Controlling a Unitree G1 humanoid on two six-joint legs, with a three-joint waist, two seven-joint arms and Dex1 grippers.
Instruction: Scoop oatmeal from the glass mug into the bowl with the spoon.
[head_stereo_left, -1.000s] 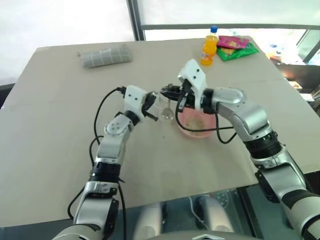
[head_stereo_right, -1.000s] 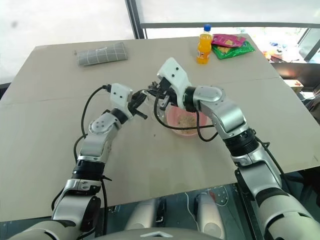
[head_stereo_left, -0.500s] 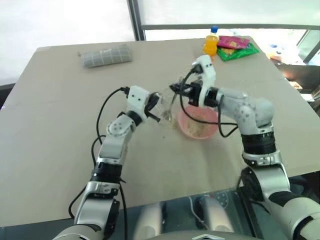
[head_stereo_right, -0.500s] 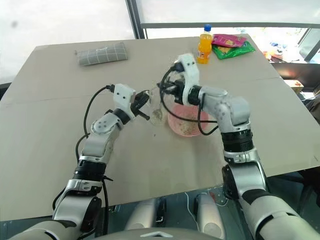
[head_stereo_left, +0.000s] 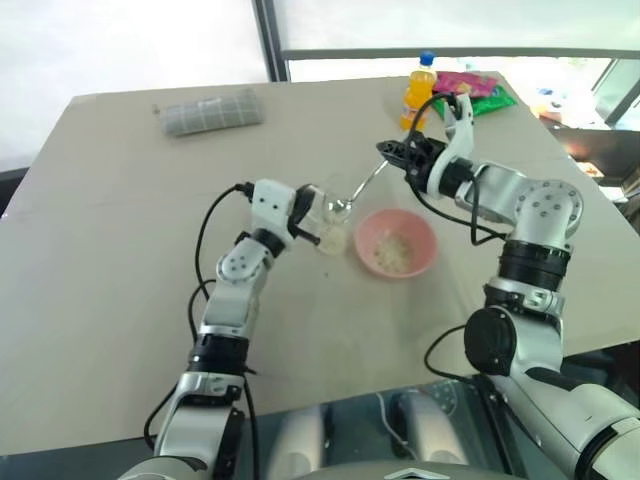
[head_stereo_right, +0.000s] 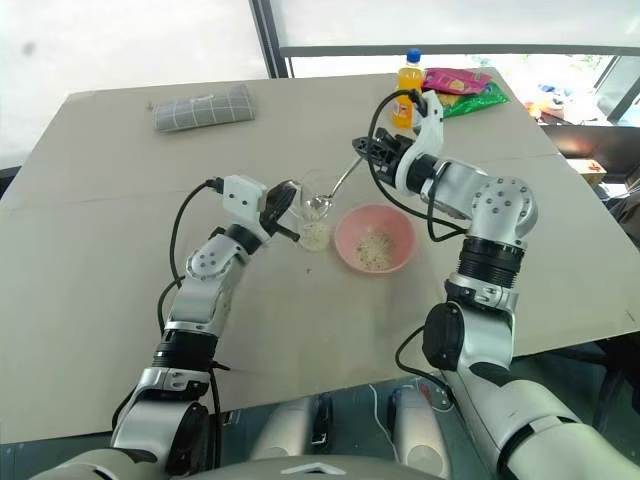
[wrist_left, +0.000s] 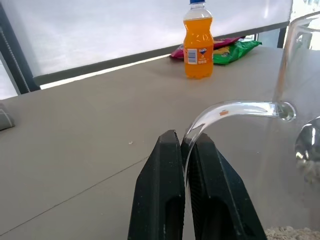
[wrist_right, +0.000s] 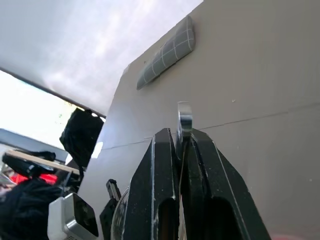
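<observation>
Glass mug (head_stereo_right: 316, 212): fragile, slippery; left claw (wrist_left: 184, 145) pinches its handle.
Spoon (head_stereo_right: 338, 187): stiff, thin; right claw (head_stereo_right: 364, 146) pinches handle end.

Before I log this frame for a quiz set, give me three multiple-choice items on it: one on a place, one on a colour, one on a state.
1. Where is the spoon's rounded end?
A. inside the glass mug
B. in the bowl
C. flat on the table

2. What colour is the bowl?
A. blue
B. pink
C. green

3. What does the left gripper hold?
A. the orange bottle
B. nothing, jaws wide
C. the mug's handle, pinched between its fingers

Answers:
1 A, the handle slopes from the right gripper down into the mug.
2 B, it is pink, with oatmeal inside.
3 C, the left wrist view shows the clear handle between closed fingers.
</observation>
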